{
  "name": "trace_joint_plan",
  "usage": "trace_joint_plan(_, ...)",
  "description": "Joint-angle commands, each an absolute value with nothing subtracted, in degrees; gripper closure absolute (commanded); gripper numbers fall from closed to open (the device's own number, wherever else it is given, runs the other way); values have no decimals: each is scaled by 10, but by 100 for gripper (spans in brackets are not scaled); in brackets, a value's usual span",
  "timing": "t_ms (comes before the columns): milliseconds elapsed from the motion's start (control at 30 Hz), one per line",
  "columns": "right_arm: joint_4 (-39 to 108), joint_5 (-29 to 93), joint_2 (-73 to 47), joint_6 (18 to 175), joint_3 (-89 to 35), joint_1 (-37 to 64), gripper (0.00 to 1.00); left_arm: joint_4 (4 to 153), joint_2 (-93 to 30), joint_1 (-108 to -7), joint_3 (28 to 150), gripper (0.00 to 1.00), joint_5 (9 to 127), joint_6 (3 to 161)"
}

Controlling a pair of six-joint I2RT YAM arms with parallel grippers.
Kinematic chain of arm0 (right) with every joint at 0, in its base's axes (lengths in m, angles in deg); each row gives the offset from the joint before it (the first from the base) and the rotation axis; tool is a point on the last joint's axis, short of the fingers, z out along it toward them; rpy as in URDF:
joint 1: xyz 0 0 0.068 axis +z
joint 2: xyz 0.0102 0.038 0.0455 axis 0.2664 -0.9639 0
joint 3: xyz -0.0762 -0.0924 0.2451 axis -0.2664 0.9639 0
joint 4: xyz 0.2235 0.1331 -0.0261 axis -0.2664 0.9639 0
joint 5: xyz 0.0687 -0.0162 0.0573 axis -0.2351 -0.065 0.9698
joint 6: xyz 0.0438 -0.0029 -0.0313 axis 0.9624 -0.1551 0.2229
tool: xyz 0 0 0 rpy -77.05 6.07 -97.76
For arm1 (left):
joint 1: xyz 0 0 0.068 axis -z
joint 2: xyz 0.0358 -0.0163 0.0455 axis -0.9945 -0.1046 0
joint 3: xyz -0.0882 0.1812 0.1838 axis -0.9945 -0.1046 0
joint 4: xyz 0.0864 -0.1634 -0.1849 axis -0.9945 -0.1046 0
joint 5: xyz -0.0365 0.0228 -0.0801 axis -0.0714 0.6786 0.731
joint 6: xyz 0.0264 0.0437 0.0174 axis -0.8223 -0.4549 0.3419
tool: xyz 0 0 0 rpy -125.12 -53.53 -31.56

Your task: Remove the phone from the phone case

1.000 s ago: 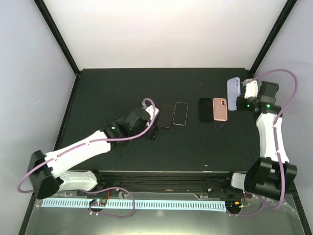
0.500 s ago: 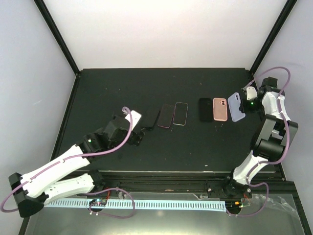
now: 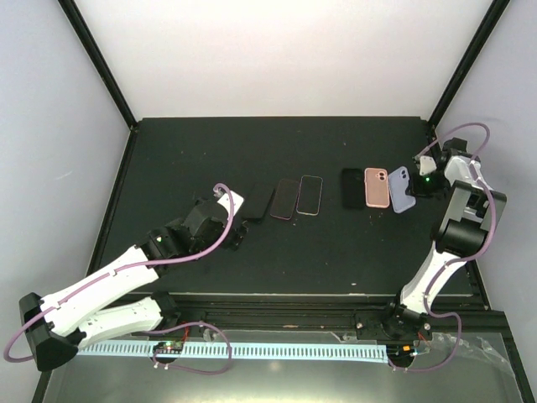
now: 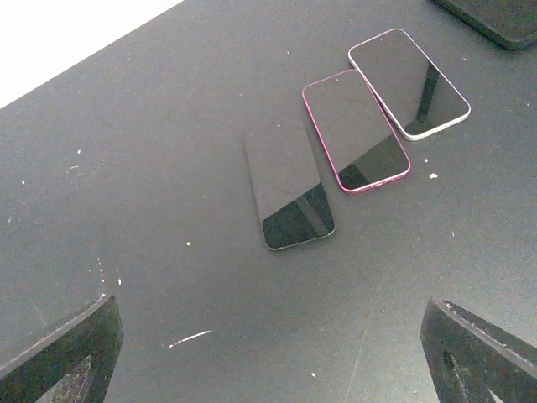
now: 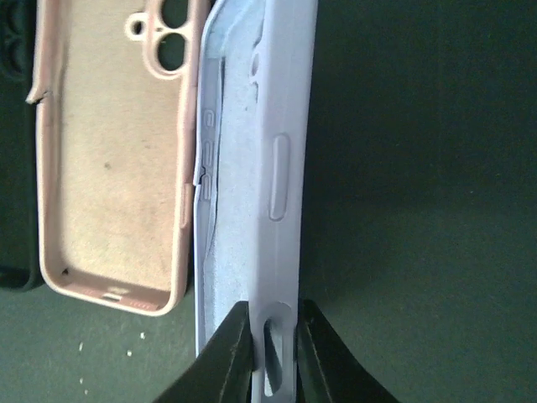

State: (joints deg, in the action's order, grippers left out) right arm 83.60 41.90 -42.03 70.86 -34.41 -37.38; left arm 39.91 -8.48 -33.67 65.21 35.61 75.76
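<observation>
The salmon-pink phone case [image 3: 377,187] lies open side up on the black table, and its pale lining shows empty in the right wrist view [image 5: 109,168]. My right gripper [image 3: 422,183] is shut on the side wall of a lavender case [image 3: 401,190], which is tilted on its edge against the pink case's right side. In the right wrist view the fingertips [image 5: 275,327] pinch the lavender case [image 5: 285,168]. My left gripper [image 3: 237,227] is open and empty, and hangs left of and nearer than three bare phones.
A black phone [image 3: 258,202], a pink-edged phone [image 3: 285,199] and a white-edged phone [image 3: 310,195] lie screen up side by side at mid table; they also show in the left wrist view [image 4: 289,189]. A black case [image 3: 352,188] lies left of the pink case.
My right gripper lowered the lavender case from the far right to beside the pink case. My left arm drew back to the left, leaving the black phone on the table.
</observation>
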Motion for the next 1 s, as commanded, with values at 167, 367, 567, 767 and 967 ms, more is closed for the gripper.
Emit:
trace_joint_plan(167,815,410,-443,736,-362,-378,67,395,-91,-341,666,1,337,747)
trace_joint_plan(367,812,366,-375,752,-337,-380,55,390,-92,-344,665,1,315,752)
trace_joint_plan(567,855,444,-279,724,-299,-373,46,391,-87,-352,665,1,291,759)
trace_joint_plan(767,876,523,-145,710,-235,-279,46,394,-76,-383,666,1,285,774)
trace_joint_plan(967,774,534,17,774,-176,-139,48,395,-83,-417,669,1,292,784)
